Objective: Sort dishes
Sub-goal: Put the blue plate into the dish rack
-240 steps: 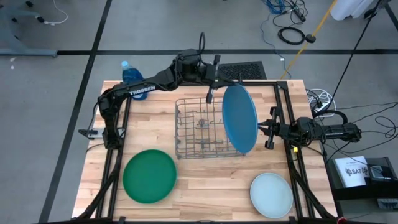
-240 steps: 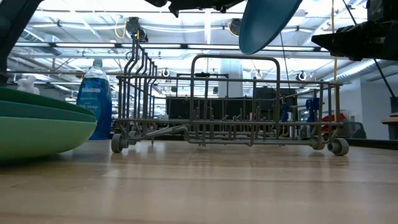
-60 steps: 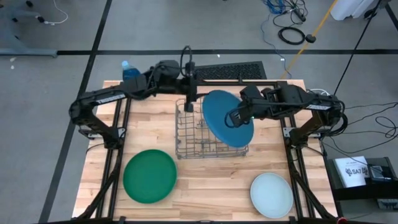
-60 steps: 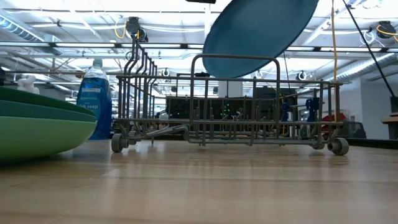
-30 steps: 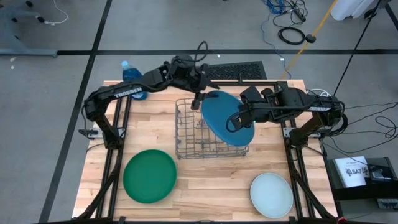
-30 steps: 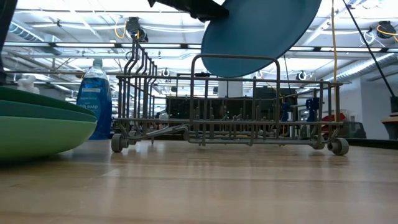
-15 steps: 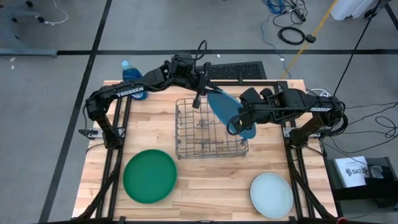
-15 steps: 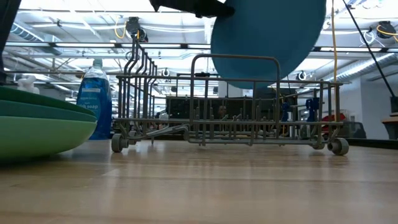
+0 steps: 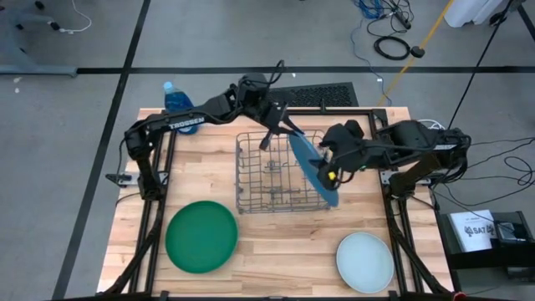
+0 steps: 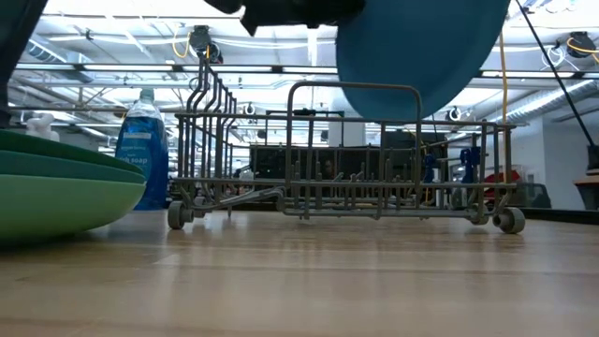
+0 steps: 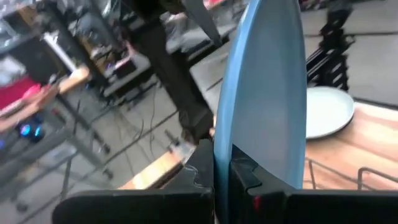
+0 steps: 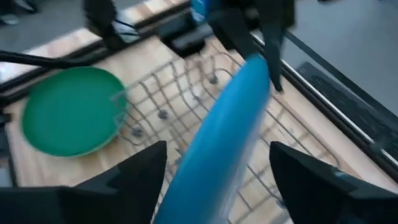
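Observation:
A blue plate [image 9: 311, 163] stands almost on edge above the right end of the grey wire rack [image 9: 259, 180], with my left gripper [image 9: 280, 125] shut on it. In the low view the plate [image 10: 421, 51] reaches down behind the top of the rack's [image 10: 342, 159] tallest hoop. I cannot tell whether it touches the wires. My right gripper [image 12: 217, 180] is open, one finger on either side of the plate [image 12: 233, 118], apart from it. A stack of green plates [image 9: 201, 237] lies at the front left. A pale mint plate [image 9: 364, 261] lies at the front right. My left gripper pinches the plate's rim [image 11: 222, 163] between its two fingers, one on each face, at the plate's far upper edge. The fingers come slanting down from the table's far left. The plate hangs below them, nearly on edge, over the rack.
A blue bottle [image 9: 175, 99] stands at the far left corner, seen in the low view [image 10: 143, 150] left of the rack. The green stack [image 10: 56, 192] fills the low view's left side. Bare wood lies between the rack and the table's near edge.
My left gripper has taken hold of the plate's far rim and my right gripper has opened and let go. The plate has tipped from a slanted lie to almost on edge. My right gripper has risen and moved slightly to the left.

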Motion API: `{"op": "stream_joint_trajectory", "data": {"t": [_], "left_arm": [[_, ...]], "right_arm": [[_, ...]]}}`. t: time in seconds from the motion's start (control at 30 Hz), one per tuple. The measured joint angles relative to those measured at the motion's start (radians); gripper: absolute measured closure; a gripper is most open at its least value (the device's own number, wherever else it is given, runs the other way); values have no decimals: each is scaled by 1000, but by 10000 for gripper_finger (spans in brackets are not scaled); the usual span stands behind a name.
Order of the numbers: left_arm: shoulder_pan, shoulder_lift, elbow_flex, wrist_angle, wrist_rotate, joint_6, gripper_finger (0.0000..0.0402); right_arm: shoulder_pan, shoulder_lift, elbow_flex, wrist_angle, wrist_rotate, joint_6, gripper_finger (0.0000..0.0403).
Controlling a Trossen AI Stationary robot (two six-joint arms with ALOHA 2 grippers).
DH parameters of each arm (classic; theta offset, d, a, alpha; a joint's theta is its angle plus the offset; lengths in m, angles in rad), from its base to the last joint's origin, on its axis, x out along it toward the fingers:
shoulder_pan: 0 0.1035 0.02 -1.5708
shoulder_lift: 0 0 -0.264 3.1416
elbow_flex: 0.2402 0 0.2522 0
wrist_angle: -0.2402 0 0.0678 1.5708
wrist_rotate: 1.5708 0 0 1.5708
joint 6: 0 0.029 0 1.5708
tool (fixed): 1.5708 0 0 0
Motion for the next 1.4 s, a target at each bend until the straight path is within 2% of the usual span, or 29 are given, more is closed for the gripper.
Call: {"op": "stream_joint_trajectory", "data": {"t": [0.2,0.5,0.63,1.23,1.4], "left_arm": [[16,78,24,153,126,-74,400],[25,240,249,112,224,-80,400],[31,303,318,80,277,-80,400],[78,406,337,100,327,-83,400],[79,406,355,191,410,-149,400]], "right_arm": [[35,-44,0,28,-6,-83,111],[53,-68,0,28,-6,-110,116],[53,-66,0,27,-47,-110,116],[65,-65,0,77,-54,-218,117],[65,-65,0,80,-54,-229,117]]}}
